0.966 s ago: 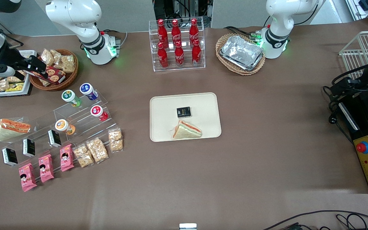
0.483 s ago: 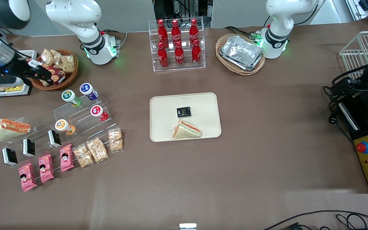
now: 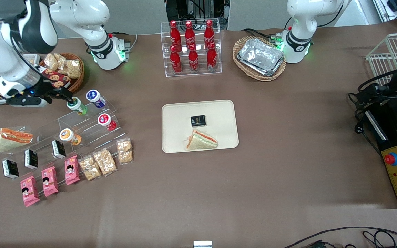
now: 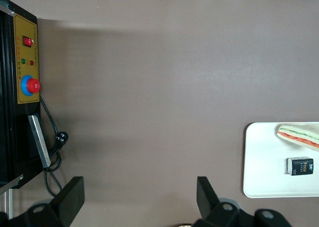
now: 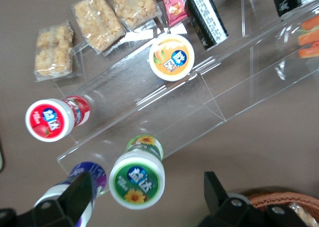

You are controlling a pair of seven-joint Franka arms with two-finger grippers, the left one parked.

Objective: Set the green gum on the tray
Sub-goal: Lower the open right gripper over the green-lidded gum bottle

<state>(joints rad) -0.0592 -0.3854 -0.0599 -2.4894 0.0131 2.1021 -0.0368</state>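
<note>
Green gum [image 3: 77, 105] stands upright on the top step of a clear acrylic riser [image 3: 81, 127], toward the working arm's end of the tabletop [image 3: 288, 155]. White lid with green label faces up in the right wrist view [image 5: 137, 179].

Claw [image 3: 68, 97] hovers just above the green gum, slightly farther from the front camera than the lid. In the wrist view the two fingers [image 5: 217, 192] are spread wide, one either side of the bottle, not touching it; nothing held.

Relative to the green gum:
- blue gum bottle [image 3: 95, 97] just beside it on the same step, toward the parked arm's end
- red gum bottle [image 3: 105, 121] one step lower, nearer the front camera
- orange gum bottle [image 3: 69, 136] on the same step as the red one, nearer the front camera
- wicker basket of snacks [image 3: 62, 74] farther from the front camera

Tray [image 3: 181, 113], beige, lies mid-tabletop, well apart from the green gum, toward the parked arm's end. It carries a small black box [image 3: 197, 121] and a wrapped sandwich [image 3: 201, 140].
</note>
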